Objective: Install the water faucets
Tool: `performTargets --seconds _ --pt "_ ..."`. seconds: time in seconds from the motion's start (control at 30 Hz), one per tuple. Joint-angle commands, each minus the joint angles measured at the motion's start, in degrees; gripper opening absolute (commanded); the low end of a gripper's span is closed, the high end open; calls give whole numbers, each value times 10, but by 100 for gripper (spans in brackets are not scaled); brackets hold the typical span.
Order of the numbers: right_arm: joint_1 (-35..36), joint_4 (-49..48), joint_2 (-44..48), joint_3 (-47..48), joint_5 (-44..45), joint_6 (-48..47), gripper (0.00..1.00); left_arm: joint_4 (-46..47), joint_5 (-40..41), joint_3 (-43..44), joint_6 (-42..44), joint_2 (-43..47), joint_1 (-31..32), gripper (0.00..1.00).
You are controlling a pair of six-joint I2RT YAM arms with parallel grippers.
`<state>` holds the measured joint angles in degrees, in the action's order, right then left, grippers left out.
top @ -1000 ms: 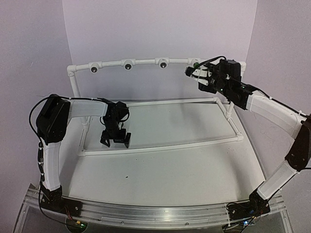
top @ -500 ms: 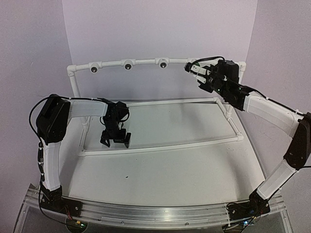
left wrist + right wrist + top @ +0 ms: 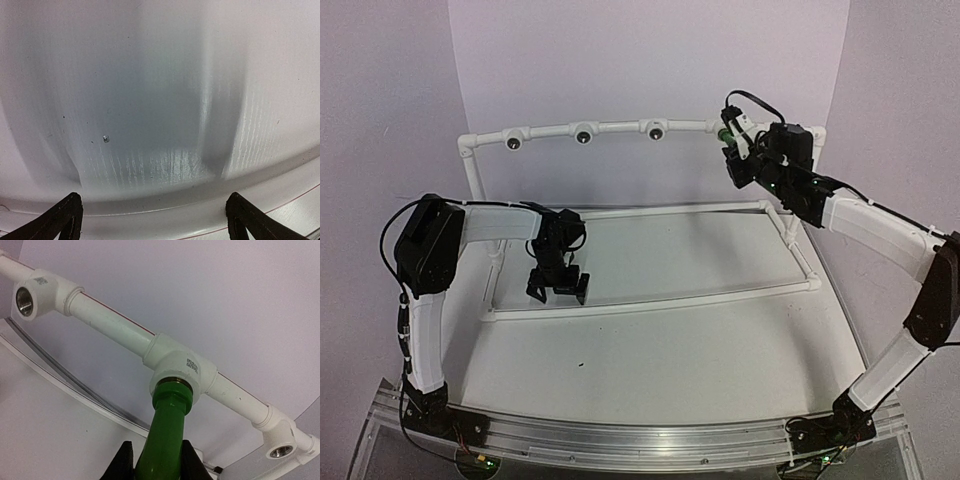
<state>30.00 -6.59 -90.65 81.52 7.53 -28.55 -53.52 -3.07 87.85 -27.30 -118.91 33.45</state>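
- Top view: right gripper (image 3: 732, 142), far right, gripped the tap (image 3: 724, 131) at a tee on the far rail (image 3: 620, 127). The left gripper (image 3: 558, 290) hovered open, near left.
- Left wrist: fingers (image 3: 65, 217) spread wide above the table (image 3: 150, 100).
- Right wrist: tap (image 3: 167, 425) seated in the tee (image 3: 182, 365), clamped between both fingers (image 3: 125, 460).

No word can be read anywhere. The white plastic pipe tee fitting (image 3: 182, 365) that meets the bright-green plastic tap (image 3: 167, 435) bears a small dark stamp in 2 short lines, too fine to read. A second white tee fitting (image 3: 42, 290), upper left, carries a similar illegible stamp.
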Motion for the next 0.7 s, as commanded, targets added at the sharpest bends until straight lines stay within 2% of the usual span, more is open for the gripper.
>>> performTargets --seconds 0.0,0.1,0.4,0.67 --pt "5 40 4 5 -96 223 15 -13 -3 8 0 3 3 99" --pt "5 29 6 -3 -122 316 13 -14 -5 9 0 2 3 99" --pt "-5 -29 19 -19 -188 502 10 -20 -5 17 3 -4 3 99" --pt "-56 -71 4 -25 -293 760 7 -27 -4 24 2 -9 3 99"
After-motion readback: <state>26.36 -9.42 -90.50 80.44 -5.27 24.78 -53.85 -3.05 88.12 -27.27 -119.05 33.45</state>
